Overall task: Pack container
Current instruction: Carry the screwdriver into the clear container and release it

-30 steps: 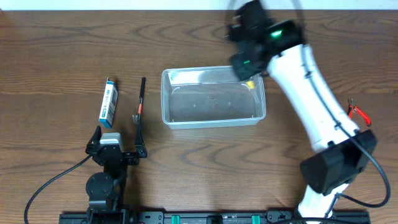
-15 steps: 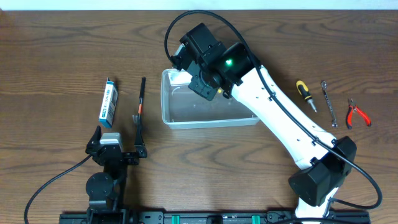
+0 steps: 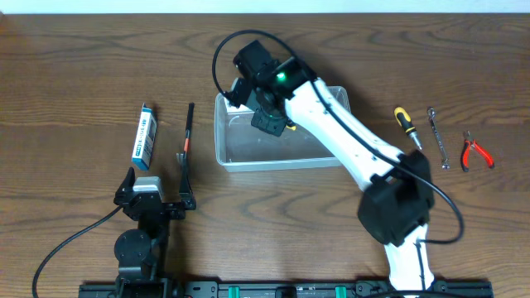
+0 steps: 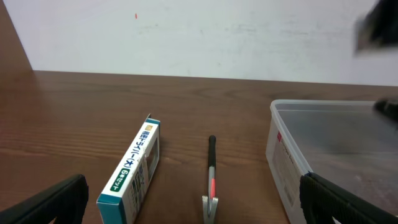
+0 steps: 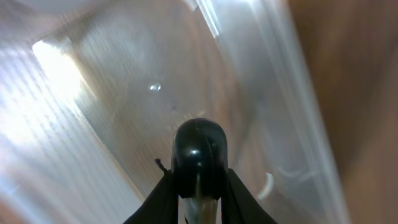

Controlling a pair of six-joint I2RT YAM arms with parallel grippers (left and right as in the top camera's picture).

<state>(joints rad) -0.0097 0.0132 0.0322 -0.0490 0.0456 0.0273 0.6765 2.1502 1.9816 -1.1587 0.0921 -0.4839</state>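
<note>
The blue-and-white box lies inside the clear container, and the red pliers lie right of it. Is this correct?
No. The overhead view shows the blue-and-white box on the table left of the clear container, not inside it. The red pliers do lie right of it.

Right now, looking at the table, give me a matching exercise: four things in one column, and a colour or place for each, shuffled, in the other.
Things:
1. box
2. pliers
3. screwdriver
4. container

Descriptions:
A. clear, under the right arm
B. red handles, far right
C. blue and white, far left
D. yellow and black handle, just right of the container

Pairs: 1-C, 2-B, 3-D, 4-A.
</note>
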